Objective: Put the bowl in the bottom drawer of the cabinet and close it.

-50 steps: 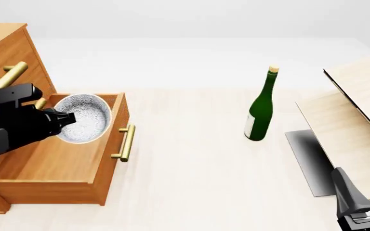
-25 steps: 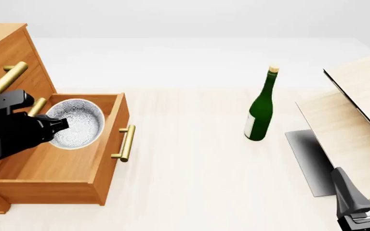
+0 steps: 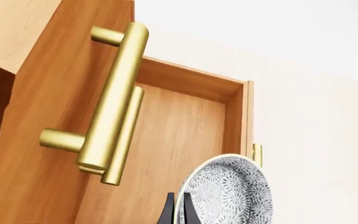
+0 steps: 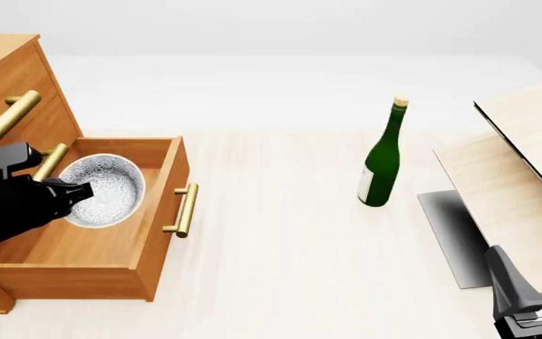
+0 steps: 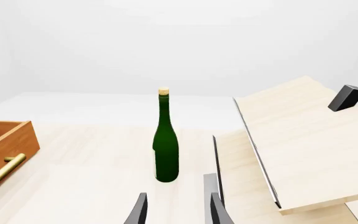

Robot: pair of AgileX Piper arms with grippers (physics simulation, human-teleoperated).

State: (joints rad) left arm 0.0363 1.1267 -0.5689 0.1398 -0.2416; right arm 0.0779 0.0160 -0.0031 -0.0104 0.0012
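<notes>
The speckled white bowl point(image 4: 111, 189) hangs tilted over the inside of the open bottom drawer point(image 4: 82, 247), its hollow facing the front camera. My left gripper point(image 4: 81, 189) is shut on the bowl's rim on the cabinet side. In the left wrist view the thin fingers point(image 3: 169, 211) pinch the rim of the bowl point(image 3: 232, 191) above the drawer floor point(image 3: 173, 135). The orange-brown cabinet point(image 4: 12, 78) stands at the far left. My right gripper point(image 4: 535, 279) stays open and holds nothing at the front right corner, far from the drawer.
A green bottle point(image 4: 382, 159) stands mid-table, also in the right wrist view as the bottle point(image 5: 165, 144). Pale wood boards point(image 4: 525, 162) and a dark plate point(image 4: 450, 233) lie at the right. The drawer's brass handle point(image 4: 184, 210) juts toward the table's middle. An upper drawer handle point(image 3: 113, 98) sticks out just above the left gripper.
The left gripper has carried the bowl down and toward the cabinet, lower into the open drawer. The right arm has not moved.
</notes>
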